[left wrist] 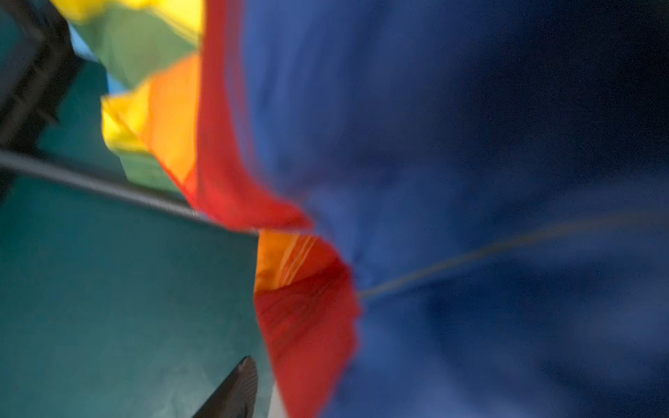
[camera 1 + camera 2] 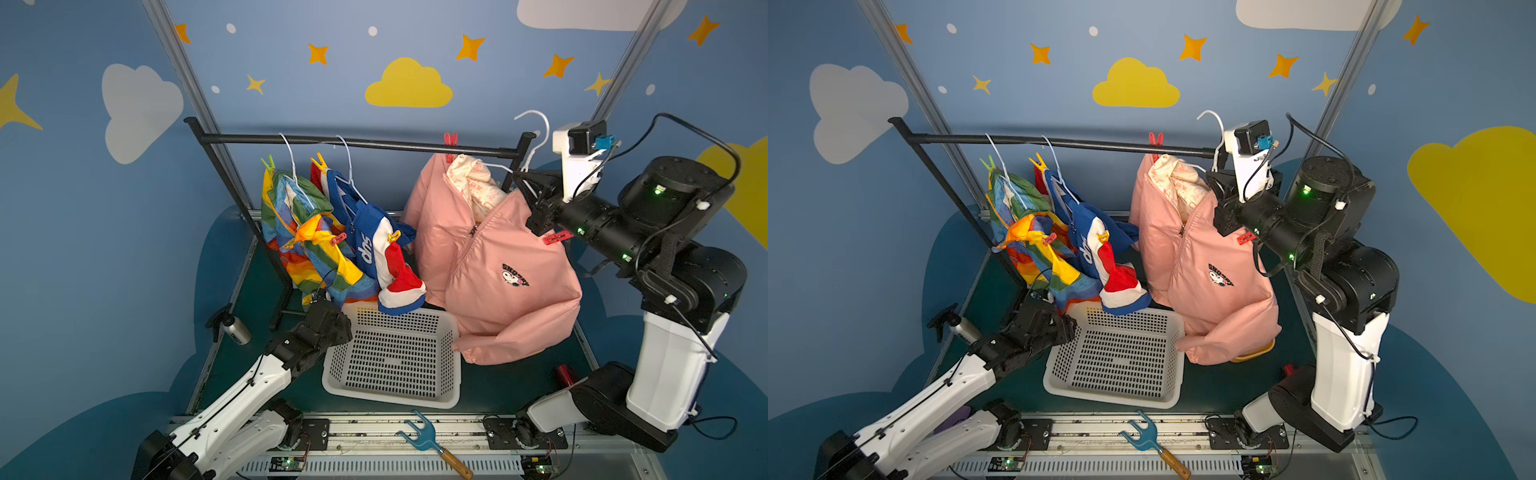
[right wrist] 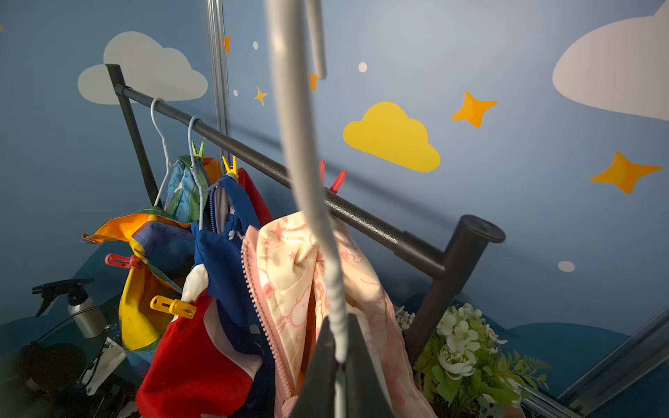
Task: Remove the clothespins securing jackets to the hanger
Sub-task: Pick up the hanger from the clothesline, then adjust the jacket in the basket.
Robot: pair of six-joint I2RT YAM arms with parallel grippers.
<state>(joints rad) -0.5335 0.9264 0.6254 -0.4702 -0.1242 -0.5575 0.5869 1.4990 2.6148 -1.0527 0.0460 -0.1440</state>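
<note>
now, left pincer (image 2: 321, 302): low under the hem of the rainbow jacket (image 2: 307, 232); the wrist view is blurred cloth, so i cannot tell whether it is spread or pinching.
rainbow pins: green clothespin (image 2: 269, 163) at the collar, red clothespin (image 2: 338, 238) on the front.
blue jacket (image 2: 365, 237): yellow clothespin (image 2: 319, 161) up top, sleeve clothespin (image 2: 394, 237) lower.
pink jacket (image 2: 490, 257): top clothespin (image 2: 450, 141) by the rail (image 2: 374, 144), shoulder clothespin (image 2: 557, 237) beside the right arm.
right pincer (image 3: 339, 365): pressed together on the white hanger (image 2: 541, 124) wire.
step: none of the six is off; right arm has the pink jacket's hanger off the rail.
next: right arm must bring the pink jacket down on its hanger.
hidden: left jaws, each pin's bite.
</note>
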